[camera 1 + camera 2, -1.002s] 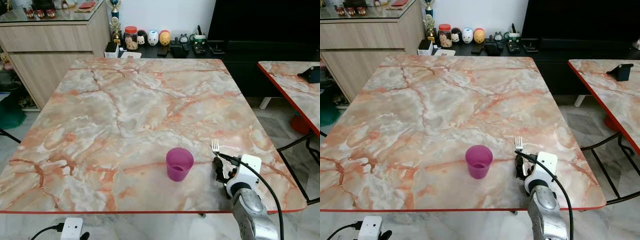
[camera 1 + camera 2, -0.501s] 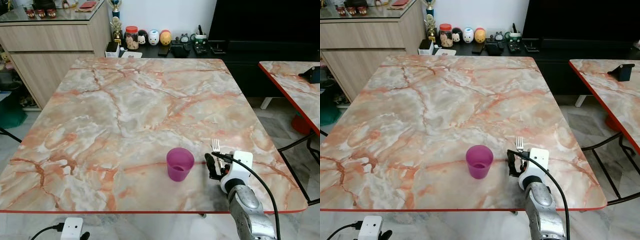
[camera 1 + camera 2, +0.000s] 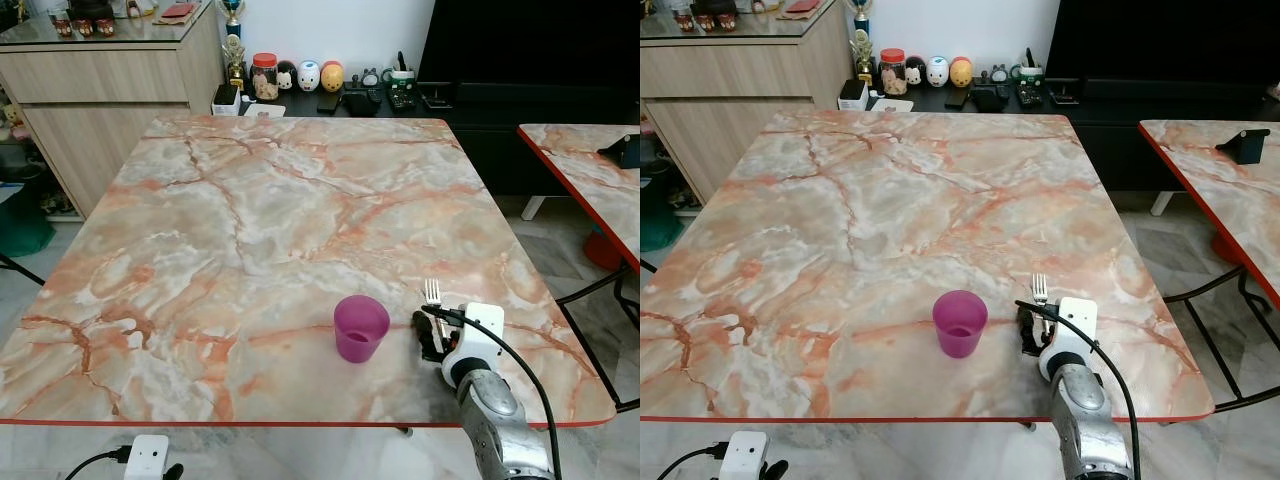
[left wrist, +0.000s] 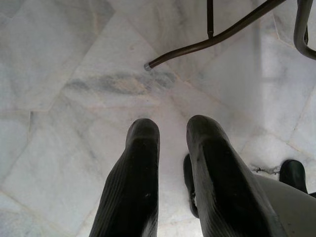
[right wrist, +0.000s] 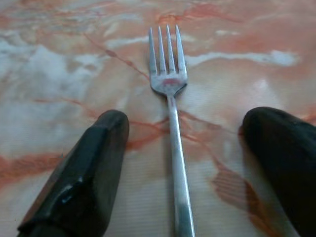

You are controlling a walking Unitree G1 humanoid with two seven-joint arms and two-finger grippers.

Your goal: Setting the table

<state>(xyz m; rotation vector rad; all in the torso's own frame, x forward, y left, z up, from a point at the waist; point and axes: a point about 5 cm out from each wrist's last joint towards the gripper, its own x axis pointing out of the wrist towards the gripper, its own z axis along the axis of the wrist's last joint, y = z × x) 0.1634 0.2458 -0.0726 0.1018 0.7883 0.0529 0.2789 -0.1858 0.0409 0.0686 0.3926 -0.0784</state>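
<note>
Lower right on the table [image 3: 250,220], the right gripper [image 5: 182,163] gapes wide astride the fork [image 5: 170,98]: thin, stiff, probably slippery steel, best pinched mid-handle beside the cup [image 3: 361,327].

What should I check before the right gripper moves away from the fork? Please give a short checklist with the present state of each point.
1. Right gripper open: ok, its two fingers stand wide apart.
2. Fork released: ok, it lies flat on the table between the fingers, touching neither.
3. Fork placement: ok, it lies to the right of the purple cup, apart from it, tines pointing away from the robot.
4. Cup upright: ok, it stands with its opening up.
5. Room on the cup side for withdrawal: ok, a gap shows between cup and gripper.
6. Left gripper idle: ok, it hangs over the floor, holding nothing.
</note>
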